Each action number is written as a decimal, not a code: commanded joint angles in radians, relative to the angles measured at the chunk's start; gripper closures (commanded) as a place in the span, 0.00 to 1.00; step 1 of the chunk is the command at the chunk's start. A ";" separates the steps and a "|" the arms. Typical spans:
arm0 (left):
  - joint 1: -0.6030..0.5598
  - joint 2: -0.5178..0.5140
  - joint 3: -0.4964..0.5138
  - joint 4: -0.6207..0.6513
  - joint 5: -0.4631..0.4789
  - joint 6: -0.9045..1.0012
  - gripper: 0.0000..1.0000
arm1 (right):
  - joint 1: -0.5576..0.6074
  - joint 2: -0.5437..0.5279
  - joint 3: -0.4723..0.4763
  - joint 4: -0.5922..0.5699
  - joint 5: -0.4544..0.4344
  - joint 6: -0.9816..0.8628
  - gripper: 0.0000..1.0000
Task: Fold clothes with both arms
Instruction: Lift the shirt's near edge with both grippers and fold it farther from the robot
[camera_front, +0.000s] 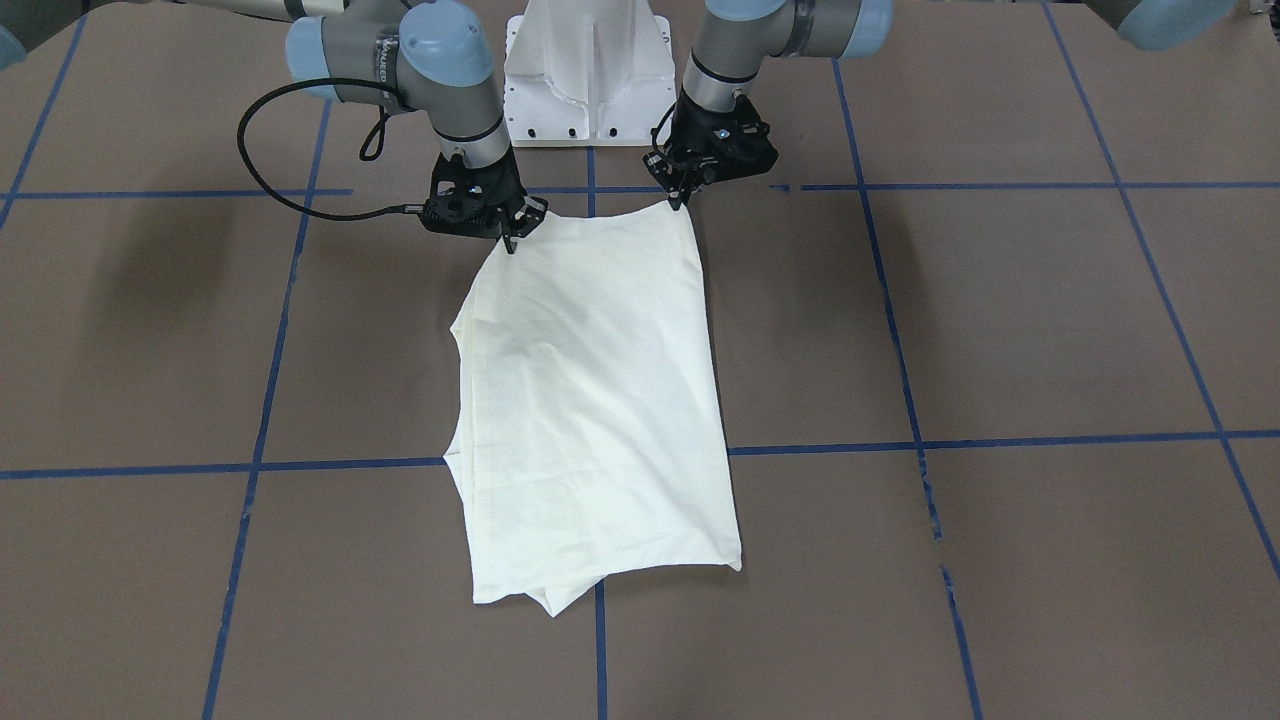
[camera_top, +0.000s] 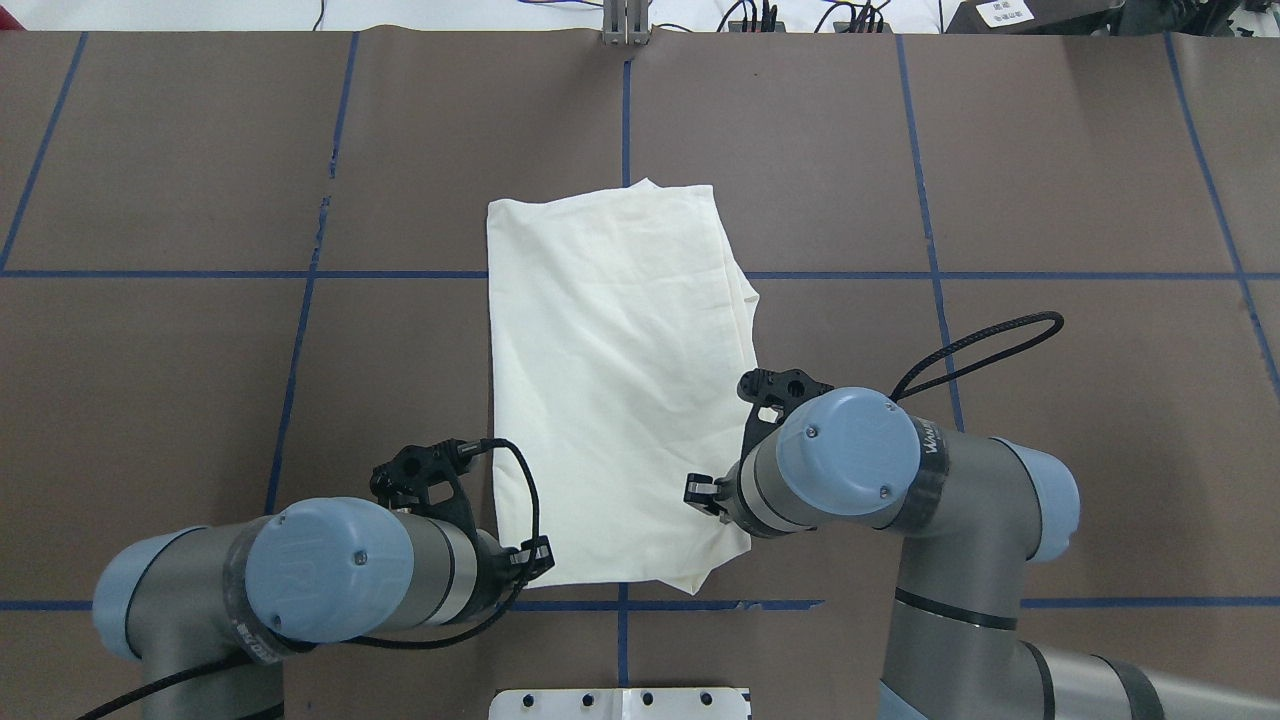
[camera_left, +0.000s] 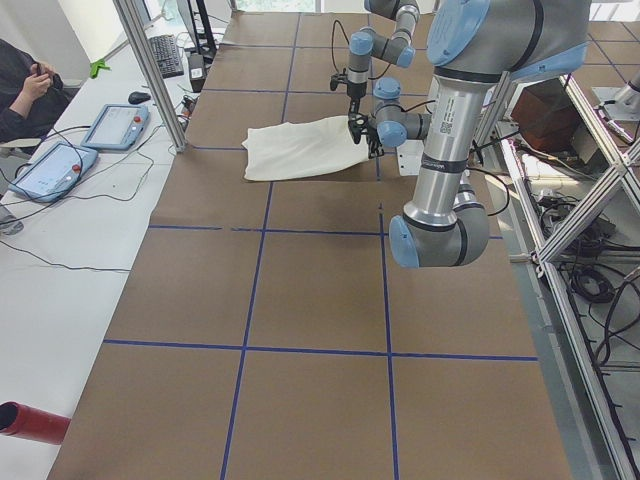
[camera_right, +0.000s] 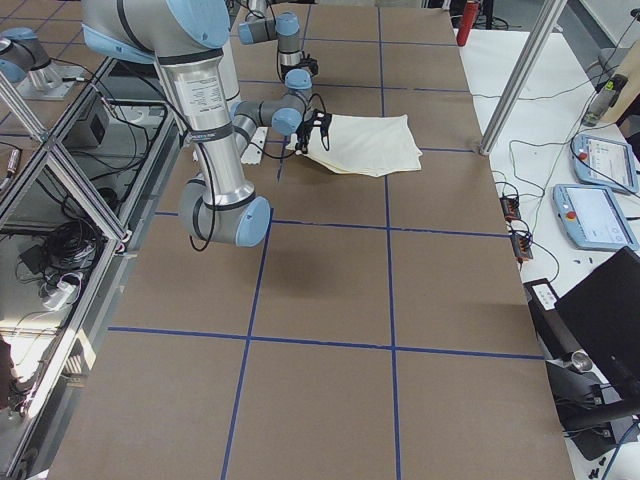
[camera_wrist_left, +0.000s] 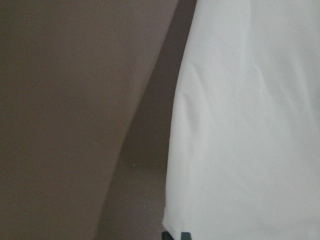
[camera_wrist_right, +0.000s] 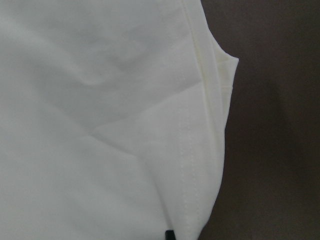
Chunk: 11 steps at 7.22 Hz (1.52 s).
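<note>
The shirt (camera_front: 590, 400) lies at the middle of the tabletop (camera_front: 1000, 330). It is folded into a long, narrow oblong that runs away from the robot and crosses one of the blue tape lines (camera_front: 1000, 440). Only plain cream cloth shows on top, smooth but for faint creases. Its long edge on the robot's left is straight and clean. The edge on the robot's right is uneven: lower layers stick out a little past the top one and form a blunt bulge partway along. At the far end a corner of a lower layer pokes out as a small point.

The near end is held at both corners. The left fingers (camera_front: 680, 200) are clenched on the corner on the robot's left, and the right fingers (camera_front: 510, 238) are clenched on the other. The edge between them runs fairly straight, just in front of the white base (camera_front: 588, 70). In the exterior right view this near end stands slightly off the tabletop with a shadow under it, while the rest lies flat.

The right wrist view shows a stitched hem along the cloth's edge, with a yellower layer peeping out beside it. In the left wrist view the cloth spreads away from two black fingertips, with a dark shadow alongside.
</note>
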<state>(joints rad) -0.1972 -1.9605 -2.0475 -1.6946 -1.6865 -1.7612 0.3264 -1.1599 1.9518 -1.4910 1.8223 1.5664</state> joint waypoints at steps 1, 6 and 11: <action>0.083 0.006 -0.084 0.076 0.004 -0.001 1.00 | -0.018 -0.043 0.076 -0.002 0.115 0.009 1.00; -0.016 -0.009 -0.099 0.104 -0.009 0.075 1.00 | 0.098 -0.012 -0.010 0.098 0.104 -0.005 1.00; -0.301 -0.132 0.099 0.046 -0.091 0.252 1.00 | 0.259 0.187 -0.290 0.151 0.162 -0.034 1.00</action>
<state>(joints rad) -0.4436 -2.0671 -2.0063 -1.6144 -1.7667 -1.5355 0.5457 -1.0136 1.7296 -1.3687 1.9582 1.5350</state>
